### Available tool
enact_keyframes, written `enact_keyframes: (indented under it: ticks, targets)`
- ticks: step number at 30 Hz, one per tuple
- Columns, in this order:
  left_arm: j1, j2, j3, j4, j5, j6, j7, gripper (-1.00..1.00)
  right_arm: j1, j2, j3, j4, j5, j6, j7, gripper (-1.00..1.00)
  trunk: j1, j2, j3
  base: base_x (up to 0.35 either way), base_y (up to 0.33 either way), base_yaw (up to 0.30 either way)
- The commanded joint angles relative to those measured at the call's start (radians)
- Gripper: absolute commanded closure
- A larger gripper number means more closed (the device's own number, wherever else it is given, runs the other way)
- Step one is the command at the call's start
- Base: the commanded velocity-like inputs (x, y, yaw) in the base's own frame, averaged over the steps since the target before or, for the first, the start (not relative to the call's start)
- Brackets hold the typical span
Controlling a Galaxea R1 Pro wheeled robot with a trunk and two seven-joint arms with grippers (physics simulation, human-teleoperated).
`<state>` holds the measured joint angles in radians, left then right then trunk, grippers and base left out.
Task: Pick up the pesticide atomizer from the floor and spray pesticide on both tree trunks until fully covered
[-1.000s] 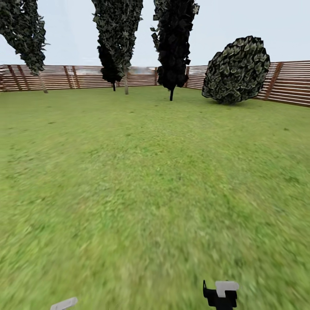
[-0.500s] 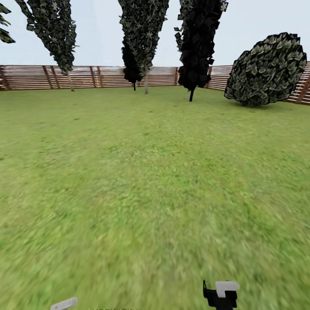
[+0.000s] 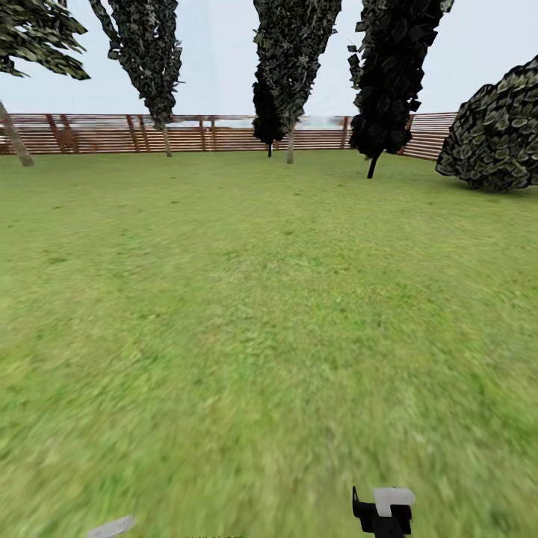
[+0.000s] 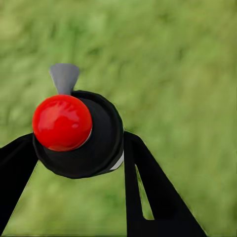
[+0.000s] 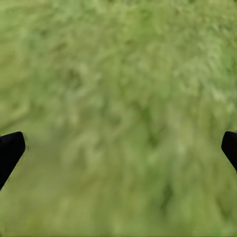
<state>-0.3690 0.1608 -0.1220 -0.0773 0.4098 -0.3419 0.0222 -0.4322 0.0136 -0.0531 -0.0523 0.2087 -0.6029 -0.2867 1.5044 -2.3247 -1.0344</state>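
Observation:
My left gripper (image 4: 79,170) is shut on the pesticide atomizer (image 4: 61,122), a black body with a round red cap and a grey nozzle (image 4: 64,78), held over blurry green grass. One black finger presses on each side of it. A grey tip (image 3: 110,527) pokes in at the bottom edge of the head view. My right gripper (image 5: 118,148) hangs open over the grass with nothing between its fingers, and it appears low in the head view (image 3: 382,512). The thick-trunked trees are out of view.
Wide lawn (image 3: 254,299) stretches ahead to a brown slatted fence (image 3: 202,133). Thin-trunked dark-leaved trees (image 3: 288,67) stand along it, a round dark bush (image 3: 497,131) sits at far right, and a leaning trunk (image 3: 15,142) at far left.
The whole head view has swung to the left, so trees, bush and fence slide rightward in the picture. Both grippers keep their places at the bottom edge.

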Motion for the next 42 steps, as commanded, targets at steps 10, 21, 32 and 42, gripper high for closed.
enact_keyframes:
  ticks: [10,21,32,42]
  targets:
    - [-0.001,-0.005,-0.012,0.001,-0.001,-0.003,0.002,1.0,0.0,0.003,-0.005,0.0,0.011,-0.001,-0.006,-1.0,0.0,0.0,-0.001,0.0,0.0,0.285]
    - [-0.001,-0.004,-0.011,0.002,0.007,-0.003,0.003,1.0,0.0,0.003,-0.005,0.0,0.011,-0.001,-0.006,-1.0,0.0,0.0,-0.001,0.03,0.076,0.285]
    - [-0.001,-0.004,-0.011,0.002,0.006,-0.002,0.002,1.0,0.0,0.003,-0.005,0.0,0.011,-0.001,-0.006,-1.0,0.0,0.0,-0.001,0.0,0.005,0.285]
    - [-0.001,-0.004,-0.01,0.002,0.006,-0.002,0.003,1.0,0.0,0.003,-0.005,0.0,0.011,-0.001,-0.006,-1.0,0.0,0.0,-0.001,0.056,0.0,0.285]
